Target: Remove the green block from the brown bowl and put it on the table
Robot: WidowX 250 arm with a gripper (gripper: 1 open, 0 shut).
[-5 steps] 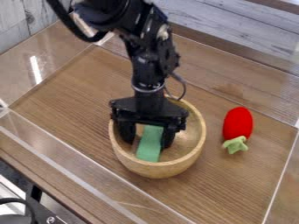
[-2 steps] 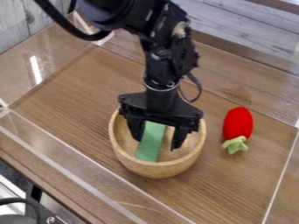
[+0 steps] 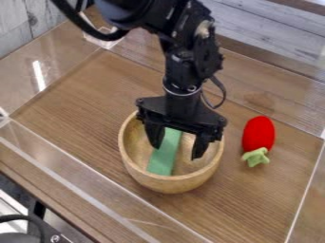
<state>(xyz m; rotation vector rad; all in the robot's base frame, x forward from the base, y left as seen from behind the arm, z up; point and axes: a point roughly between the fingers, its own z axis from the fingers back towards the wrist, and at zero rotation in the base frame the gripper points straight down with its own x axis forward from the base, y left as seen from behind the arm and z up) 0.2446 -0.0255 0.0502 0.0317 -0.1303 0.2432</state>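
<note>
Fingers (image 3: 181, 142) spread wide, straddling the green block (image 3: 166, 152) in the brown bowl (image 3: 137, 173), gripping nothing

Clear acrylic walls (image 3: 51, 71) fence in the work area, catching pale glare from overhead light. Behind them runs a whitish planked wall (image 3: 273, 38). Dark equipment fills the lower left corner.

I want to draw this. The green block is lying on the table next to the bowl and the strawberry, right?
Not quite. The camera view shows the green block inside the bowl, leaning against its wall, not on the table. The strawberry does lie on the table beside the bowl.
</note>
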